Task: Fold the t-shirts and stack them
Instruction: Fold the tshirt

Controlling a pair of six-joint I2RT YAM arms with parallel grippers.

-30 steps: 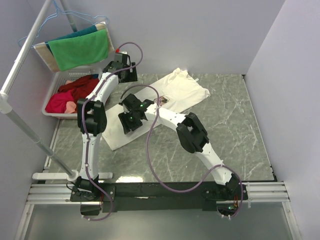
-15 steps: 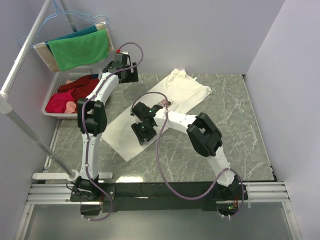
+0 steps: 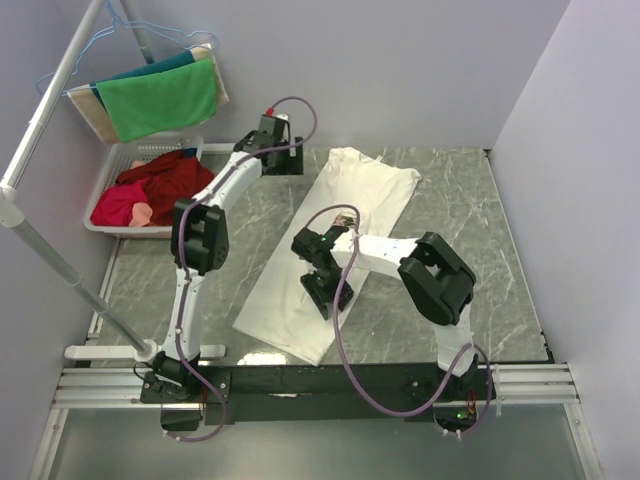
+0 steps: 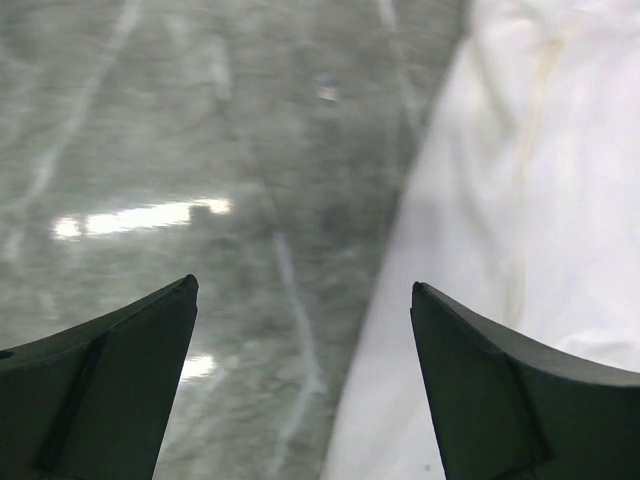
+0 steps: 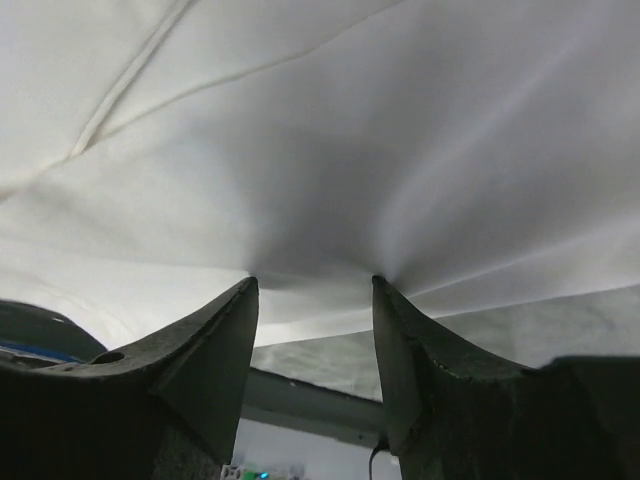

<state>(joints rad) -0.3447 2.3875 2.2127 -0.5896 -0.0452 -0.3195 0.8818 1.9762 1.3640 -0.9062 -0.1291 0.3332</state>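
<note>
The white short-sleeved cotton t-shirt [image 3: 372, 190] lies in a diagonal strip on the grey marbled table [image 3: 470, 250]; the right gripper [image 3: 325, 290] presses half open on its near part; the left gripper [image 3: 282, 160] hangs wide beside its far end; flattening seems in hand, the left needing a hold there next.

grey marble table [image 3: 480, 255] | white t-shirt [image 3: 285, 300] stretched out diagonally

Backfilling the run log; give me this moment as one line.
left pincer: open, over table beside t-shirt | right pincer: half open, pressed on t-shirt | t-shirt: stretched long, diagonal on table
</note>
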